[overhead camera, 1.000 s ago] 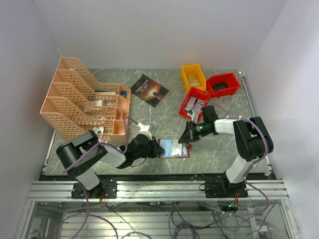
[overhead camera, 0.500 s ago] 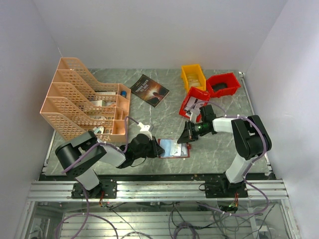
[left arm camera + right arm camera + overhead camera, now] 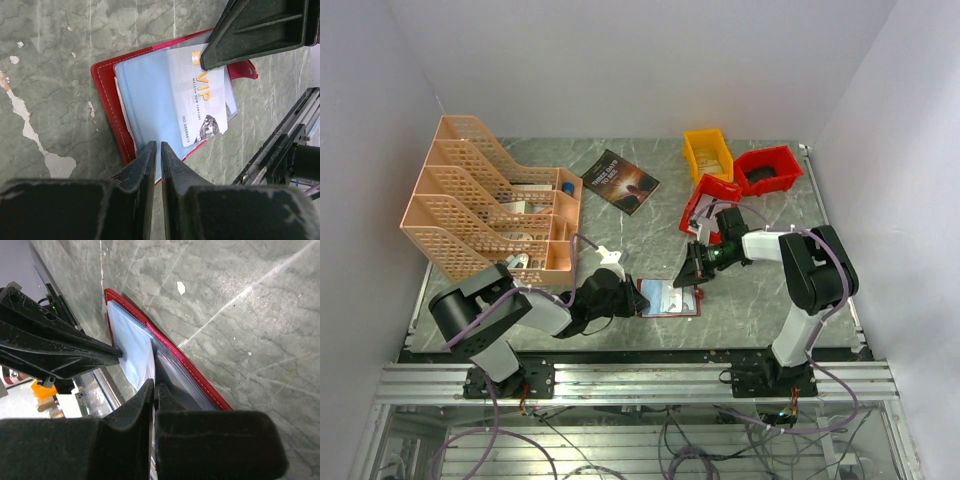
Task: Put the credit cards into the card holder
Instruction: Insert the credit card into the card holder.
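Nearest you, your left gripper (image 3: 156, 146) is pinching the near edge of a pale clear pocket in the card holder (image 3: 106, 95). The holder is lying open on the table (image 3: 50, 60) close to the front edge, between your two arms. A white VIP credit card (image 3: 202, 107) is resting on that pocket. Your right gripper (image 3: 153, 385) is pressing its fingers together, tips touching the card's far corner. Further back, a peach file rack (image 3: 490, 200), a book (image 3: 620, 180), a yellow bin (image 3: 707, 153) and red bins (image 3: 767, 170) are sitting well apart from the holder.
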